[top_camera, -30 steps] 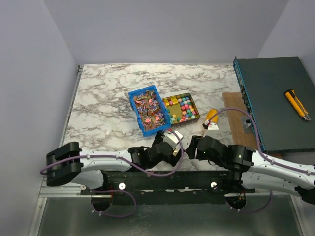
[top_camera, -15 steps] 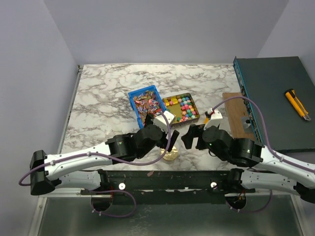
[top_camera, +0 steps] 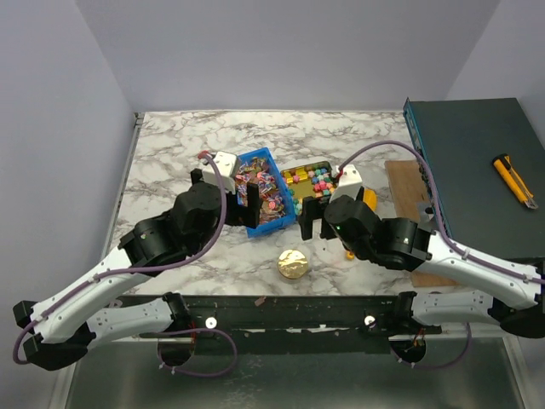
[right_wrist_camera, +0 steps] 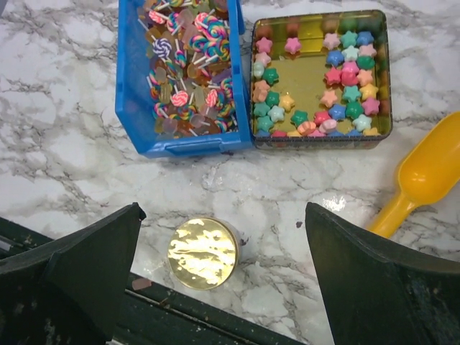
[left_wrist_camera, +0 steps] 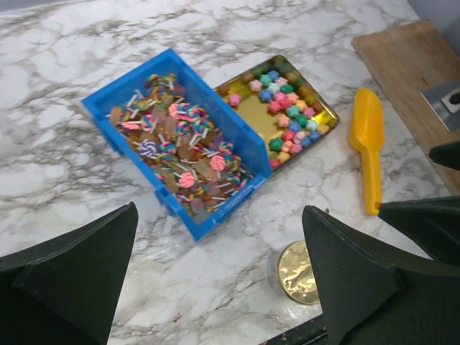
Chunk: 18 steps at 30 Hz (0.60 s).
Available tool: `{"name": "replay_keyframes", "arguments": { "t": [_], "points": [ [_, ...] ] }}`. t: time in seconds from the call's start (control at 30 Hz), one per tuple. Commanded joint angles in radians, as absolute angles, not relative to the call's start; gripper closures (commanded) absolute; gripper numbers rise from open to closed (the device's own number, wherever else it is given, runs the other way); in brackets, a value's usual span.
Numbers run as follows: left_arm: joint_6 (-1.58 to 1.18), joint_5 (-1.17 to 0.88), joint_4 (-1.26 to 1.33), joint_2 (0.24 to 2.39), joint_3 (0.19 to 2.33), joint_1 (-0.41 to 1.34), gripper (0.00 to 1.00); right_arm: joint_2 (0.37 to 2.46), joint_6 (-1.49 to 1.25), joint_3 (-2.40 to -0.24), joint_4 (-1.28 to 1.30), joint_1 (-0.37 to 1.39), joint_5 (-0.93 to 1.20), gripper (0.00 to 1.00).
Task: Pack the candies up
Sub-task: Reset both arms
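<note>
Marble counter (top_camera: 170,145) is carrying a round gold lid (top_camera: 292,264) nearest, then candies (right_wrist_camera: 188,68) sitting in a blue bin (right_wrist_camera: 133,86) and a gold tin (right_wrist_camera: 310,34). Left pincer (left_wrist_camera: 219,210) and right pincer (right_wrist_camera: 223,208) are hovering, jaws apart, empty. Lavender walls (top_camera: 255,51) are rising behind.

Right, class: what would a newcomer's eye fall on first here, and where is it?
The blue bin heaped with swirly lollipop candies sits at the centre, with a gold tin of pastel star sweets beside it. In front of them lies a round gold lid; a yellow scoop lies beside the tin.
</note>
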<state>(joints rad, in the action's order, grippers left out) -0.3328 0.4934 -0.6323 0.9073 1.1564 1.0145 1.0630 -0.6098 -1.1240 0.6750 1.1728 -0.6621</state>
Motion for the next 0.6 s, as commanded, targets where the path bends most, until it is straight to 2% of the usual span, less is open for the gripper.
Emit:
{"name": "replay_keyframes", "arguments": {
  "t": [0.0, 0.27, 0.4, 0.57],
  "points": [
    [-0.34, 0.628, -0.754, 0.897, 1.205, 0.949, 0.01, 1.121, -0.529, -1.199, 0.66, 1.134, -0.704, 0.0],
    [-0.287, 0.581, -0.703, 0.905, 1.229, 0.707, 0.01, 1.151, -0.472, -1.213, 0.6, 0.881, -0.519, 0.0],
    [-0.301, 0.503, -0.652, 0.858, 1.158, 0.616, 0.01, 1.145, -0.461, -1.179, 0.581, 0.817, -0.475, 0.0],
    [-0.308, 0.467, -0.612, 0.755, 1.073, 0.597, 0.01, 1.08, -0.427, -1.104, 0.518, 0.813, -0.414, 0.0]
  ]
}}
